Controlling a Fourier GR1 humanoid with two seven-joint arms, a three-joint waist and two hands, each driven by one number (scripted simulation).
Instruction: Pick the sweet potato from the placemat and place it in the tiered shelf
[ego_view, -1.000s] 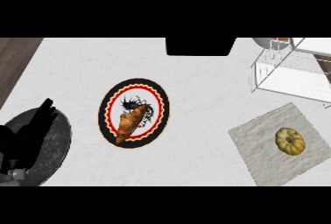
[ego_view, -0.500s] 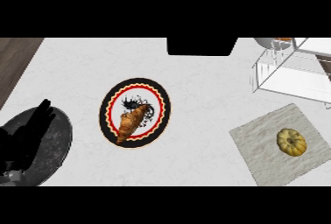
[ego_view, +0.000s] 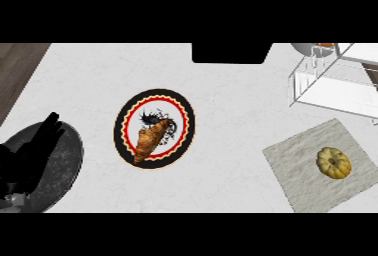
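An orange-brown sweet potato (ego_view: 150, 141) lies lengthwise on a round placemat (ego_view: 182, 116) with a black rim, a red ring and a white middle, left of the counter's centre. The white wire tiered shelf (ego_view: 325, 87) stands at the far right corner. My left hand (ego_view: 31, 156) shows at the lower left, open with fingers pointing up, well apart from the placemat and holding nothing. My right hand shows nowhere in the head view.
A dark grey round dish (ego_view: 65, 165) sits under my left hand. A grey square mat (ego_view: 299, 155) at the right carries a yellow pumpkin-like squash (ego_view: 334, 162). A black block (ego_view: 230, 52) stands at the far edge. Dark wood (ego_view: 18, 65) borders the counter at left.
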